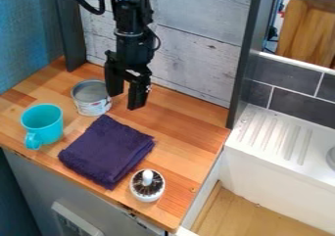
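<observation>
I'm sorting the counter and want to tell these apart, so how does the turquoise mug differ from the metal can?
The turquoise mug is one plain colour, while the can is silvery with a printed label. The mug has a handle, but the can shows none. The mug sits near the counter's front edge; the can stands farther back, beside the gripper. Both are round and upright.
</observation>
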Available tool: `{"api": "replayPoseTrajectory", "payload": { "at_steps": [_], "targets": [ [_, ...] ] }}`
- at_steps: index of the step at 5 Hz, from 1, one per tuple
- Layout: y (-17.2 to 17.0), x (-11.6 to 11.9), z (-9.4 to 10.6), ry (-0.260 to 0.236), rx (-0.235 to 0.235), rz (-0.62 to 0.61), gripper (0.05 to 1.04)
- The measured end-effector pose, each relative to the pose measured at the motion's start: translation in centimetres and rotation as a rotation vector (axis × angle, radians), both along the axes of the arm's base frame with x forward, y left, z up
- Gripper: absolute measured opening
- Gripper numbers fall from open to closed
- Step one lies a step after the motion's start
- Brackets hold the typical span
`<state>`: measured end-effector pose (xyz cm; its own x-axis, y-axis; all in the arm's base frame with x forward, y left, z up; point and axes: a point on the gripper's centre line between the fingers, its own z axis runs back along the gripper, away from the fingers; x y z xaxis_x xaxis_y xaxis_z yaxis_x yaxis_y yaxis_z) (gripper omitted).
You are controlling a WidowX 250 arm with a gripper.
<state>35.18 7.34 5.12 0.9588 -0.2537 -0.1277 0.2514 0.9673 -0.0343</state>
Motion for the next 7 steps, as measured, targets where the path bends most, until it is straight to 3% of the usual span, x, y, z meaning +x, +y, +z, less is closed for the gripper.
{"api": "replayPoseTrajectory", "payload": {
  "at_steps": [1, 3, 4, 5, 7],
  "targets": [
    [0.0, -0.4, -1.5, 0.038, -0.007, 0.003, 1.000],
    [-0.4, 0.0, -2.8, -0.018, -0.015, 0.092, 1.000],
    [0.1, 0.3, -2.8, -0.036, 0.017, 0.140, 1.001],
    [0.9, 0.0, -3.9, -0.010, 0.046, 0.194, 1.000],
    [5.8, 0.6, -3.9, -0.016, 0.120, 0.378, 1.000]
  ]
}}
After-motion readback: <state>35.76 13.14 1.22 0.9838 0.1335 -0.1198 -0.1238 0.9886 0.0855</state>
